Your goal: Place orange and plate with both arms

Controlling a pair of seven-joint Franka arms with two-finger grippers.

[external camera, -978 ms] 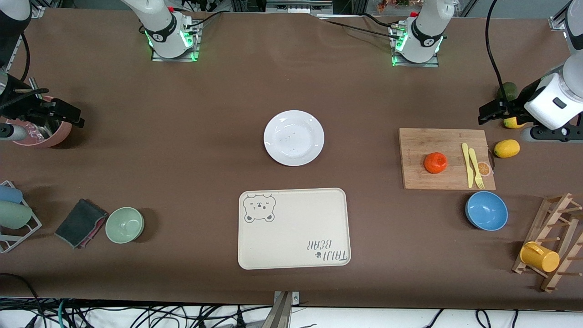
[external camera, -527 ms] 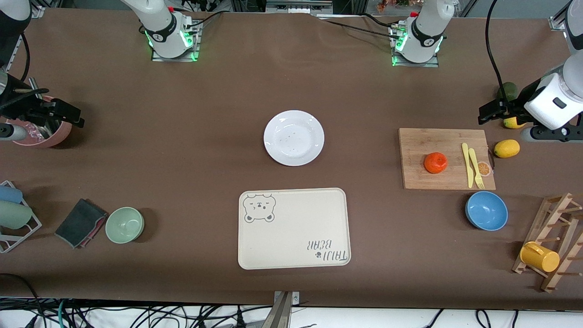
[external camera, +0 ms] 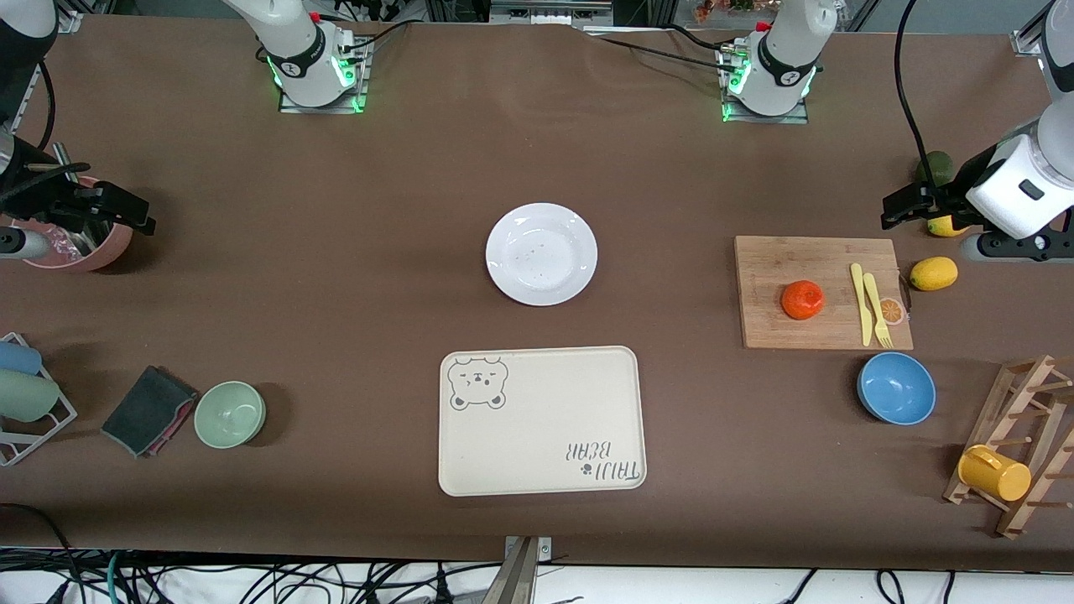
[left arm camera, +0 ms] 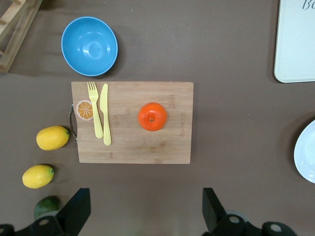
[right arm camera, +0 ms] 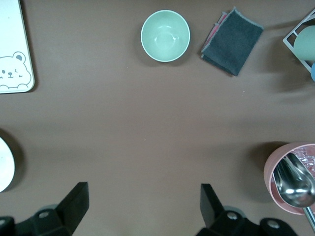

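Observation:
The white plate (external camera: 541,253) lies empty at the middle of the table; its rim shows at an edge of the left wrist view (left arm camera: 307,157) and the right wrist view (right arm camera: 5,169). The orange (external camera: 802,299) (left arm camera: 152,116) rests on a wooden cutting board (external camera: 780,260) toward the left arm's end. My left gripper (external camera: 898,210) (left arm camera: 146,199) hangs open and empty over bare table beside the board. My right gripper (external camera: 134,216) (right arm camera: 142,194) hangs open and empty over bare table beside a pink cup (external camera: 92,252), at the right arm's end.
A cream bear-print tray (external camera: 541,419) lies nearer the camera than the plate. A yellow fork and knife (external camera: 870,304) share the board. Lemons (external camera: 933,273), a blue bowl (external camera: 896,387) and a mug rack (external camera: 1019,445) stand around it. A green bowl (external camera: 229,413) and dark cloth (external camera: 149,409) lie near the right arm's end.

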